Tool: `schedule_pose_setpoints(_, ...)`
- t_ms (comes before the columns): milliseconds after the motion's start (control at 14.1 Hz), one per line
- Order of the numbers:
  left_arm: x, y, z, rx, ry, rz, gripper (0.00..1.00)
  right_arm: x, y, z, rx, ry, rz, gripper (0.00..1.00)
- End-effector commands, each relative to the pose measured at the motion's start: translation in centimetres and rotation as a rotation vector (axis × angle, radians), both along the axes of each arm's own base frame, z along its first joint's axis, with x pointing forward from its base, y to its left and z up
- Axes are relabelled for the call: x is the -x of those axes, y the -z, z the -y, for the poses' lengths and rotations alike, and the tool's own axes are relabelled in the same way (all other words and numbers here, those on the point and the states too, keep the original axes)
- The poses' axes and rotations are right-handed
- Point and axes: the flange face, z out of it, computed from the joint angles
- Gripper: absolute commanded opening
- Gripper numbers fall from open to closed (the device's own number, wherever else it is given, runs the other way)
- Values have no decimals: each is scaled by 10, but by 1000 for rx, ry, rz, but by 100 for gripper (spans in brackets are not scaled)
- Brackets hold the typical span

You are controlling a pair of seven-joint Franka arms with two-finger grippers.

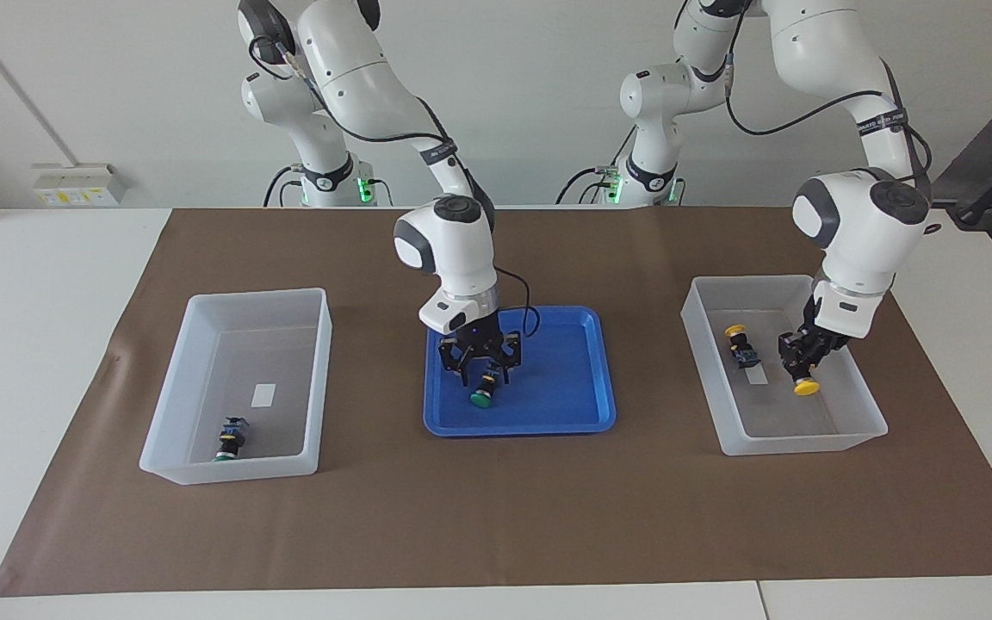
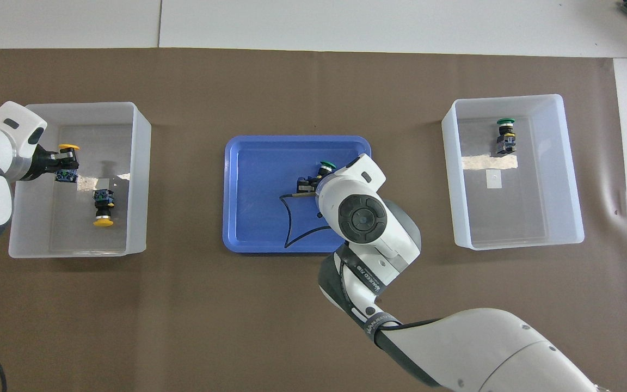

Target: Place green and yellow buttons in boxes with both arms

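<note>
In the blue tray (image 1: 548, 425) (image 2: 253, 228) lies a green button (image 1: 480, 398) (image 2: 326, 164). My right gripper (image 1: 484, 372) (image 2: 309, 185) is down over that button's black body. My left gripper (image 1: 802, 360) (image 2: 64, 165) is shut on a yellow button (image 1: 807, 388) (image 2: 68, 147), held low inside the box (image 1: 784, 444) (image 2: 140, 179) at the left arm's end. A second yellow button (image 1: 739, 341) (image 2: 103, 209) lies on that box's floor. The box (image 1: 229, 471) (image 2: 575, 239) at the right arm's end holds another green button (image 1: 230, 437) (image 2: 505, 134).
A brown mat (image 1: 496, 517) covers the middle of the white table, with both boxes and the tray on it. A loop of black cable (image 2: 290, 218) from the right wrist hangs over the tray. Each box has a small white label (image 1: 263, 394) inside.
</note>
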Motion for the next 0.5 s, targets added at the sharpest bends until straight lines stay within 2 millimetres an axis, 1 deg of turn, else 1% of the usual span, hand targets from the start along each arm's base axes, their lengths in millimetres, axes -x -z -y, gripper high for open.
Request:
schedule_pose_setpoints(0,13,16,0,-23,58,18,0,-5,-15,9,14,6,21,0)
schedule_pose_setpoints(71,15,19,1,-22,60,16,0,-8,-25,14,24,14,23,0)
schedule_pose_setpoints(142,15,19,3,-22,64,22,0,-14,-37,26,33,33,25,0)
schedule_pose_setpoints(213,15,19,2,-22,62,22,1,-18,-53,37,40,48,29,0)
schedule_pose_setpoints(284,16,22,2,-22,62,18,7,-18,-68,45,63,53,20,0)
schedule_pose_setpoints(354,17,23,3,-21,65,21,25,-18,-84,57,89,63,8,0)
schedule_pose_setpoints(425,18,23,3,-21,65,22,59,-22,-99,77,110,74,1,0)
